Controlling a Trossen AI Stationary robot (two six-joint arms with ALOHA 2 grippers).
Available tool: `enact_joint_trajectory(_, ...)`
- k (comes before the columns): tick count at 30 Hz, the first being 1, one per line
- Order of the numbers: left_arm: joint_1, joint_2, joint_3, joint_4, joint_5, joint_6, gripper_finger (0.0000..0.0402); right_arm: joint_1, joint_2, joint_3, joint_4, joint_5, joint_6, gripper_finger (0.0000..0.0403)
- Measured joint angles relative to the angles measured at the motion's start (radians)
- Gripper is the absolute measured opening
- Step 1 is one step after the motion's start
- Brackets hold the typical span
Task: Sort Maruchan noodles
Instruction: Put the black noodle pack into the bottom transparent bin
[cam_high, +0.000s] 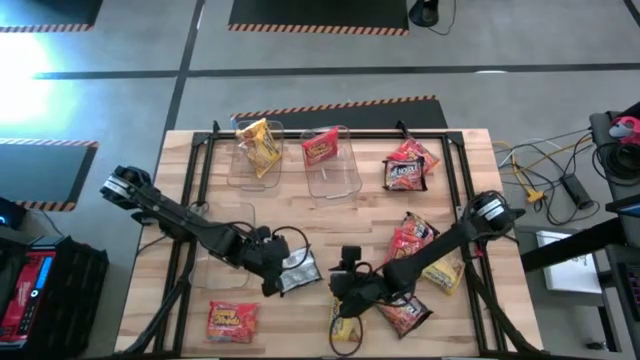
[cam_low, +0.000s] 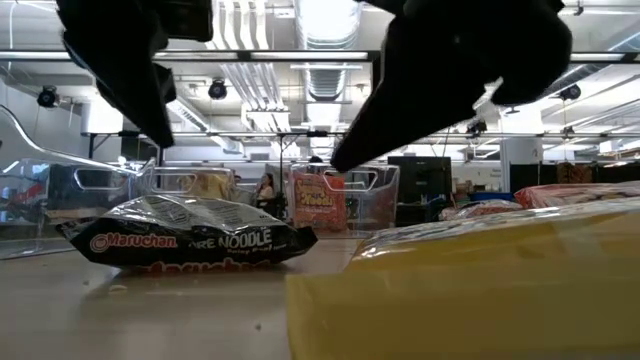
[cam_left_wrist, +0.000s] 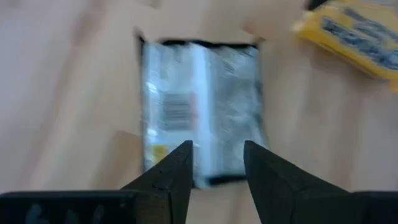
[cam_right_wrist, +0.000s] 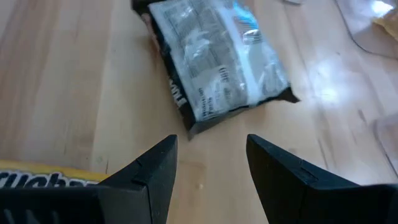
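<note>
A dark packet lies silvery back up near the table's middle (cam_high: 301, 270), resting flat on the wood (cam_low: 190, 240). My left gripper (cam_high: 278, 274) hovers open just above its left end, fingers astride that edge (cam_left_wrist: 217, 155) without touching. My right gripper (cam_high: 346, 283) is open (cam_right_wrist: 211, 149) just right of the packet, above a yellow packet (cam_high: 345, 325) at the near edge. One yellow packet (cam_high: 258, 145) and one red-orange packet (cam_high: 322, 148) sit in the far bins. A red-orange packet (cam_high: 232, 320) lies near-left.
Two clear bins (cam_high: 335, 172) stand at the far side, and a third clear bin (cam_high: 225, 245) sits under my left arm. Dark and red packets lie far-right (cam_high: 408, 165) and right (cam_high: 412, 240), with more near-right (cam_high: 405, 315) and a yellow one (cam_high: 446, 275).
</note>
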Motion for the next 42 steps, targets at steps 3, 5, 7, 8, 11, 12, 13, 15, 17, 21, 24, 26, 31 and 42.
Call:
enact_joint_trajectory(3,-0.004,-0.003,0.0,-0.013,0.006,-0.042,0.0126,0.002,0.025,0.008,0.05,-0.005,-0.017,0.0183)
enact_joint_trajectory(5,0.0,-0.003,0.0,-0.013,-0.021,-0.072,0.0126,0.004,0.034,0.01,0.092,-0.022,-0.03,0.0182)
enact_joint_trajectory(7,0.012,-0.003,0.0,-0.017,-0.061,-0.099,0.0126,0.004,0.047,0.012,0.151,-0.064,-0.036,0.0183)
enact_joint_trajectory(8,0.018,-0.003,0.0,-0.017,-0.078,-0.11,0.0126,0.004,0.057,0.012,0.174,-0.078,-0.039,0.0183)
enact_joint_trajectory(11,0.034,-0.003,-0.001,-0.028,-0.127,-0.134,0.0126,0.004,0.087,0.012,0.23,-0.087,-0.059,0.0182)
enact_joint_trajectory(12,0.037,-0.004,-0.003,-0.028,-0.141,-0.135,0.0126,0.004,0.098,0.013,0.248,-0.087,-0.064,0.0182)
enact_joint_trajectory(13,0.04,-0.004,-0.004,-0.028,-0.155,-0.134,0.0126,0.003,0.107,0.016,0.268,-0.087,-0.065,0.0182)
enact_joint_trajectory(15,0.046,-0.004,-0.007,-0.036,-0.166,-0.133,0.0126,-0.001,0.123,0.017,0.296,-0.074,-0.073,0.0182)
enact_joint_trajectory(17,0.053,-0.004,-0.012,-0.036,-0.171,-0.132,0.0126,-0.009,0.144,0.017,0.332,-0.051,-0.083,0.018)
enact_joint_trajectory(21,0.066,-0.004,-0.026,-0.049,-0.171,-0.123,0.0126,-0.025,0.159,0.017,0.339,-0.016,-0.093,0.017)
enact_joint_trajectory(24,0.083,-0.004,-0.039,-0.051,-0.171,-0.111,0.0126,-0.03,0.165,0.016,0.334,-0.015,-0.112,0.0162)
enact_joint_trajectory(26,0.096,-0.004,-0.052,-0.051,-0.171,-0.106,0.0125,-0.032,0.168,0.016,0.339,-0.015,-0.129,0.0159)
enact_joint_trajectory(31,0.133,-0.004,-0.097,-0.015,-0.156,-0.11,0.0118,-0.032,0.168,0.016,0.341,-0.017,-0.188,0.0161)
enact_joint_trajectory(42,0.196,-0.004,-0.17,0.148,-0.081,-0.101,0.0092,-0.052,0.169,0.017,0.347,-0.019,-0.359,0.0198)
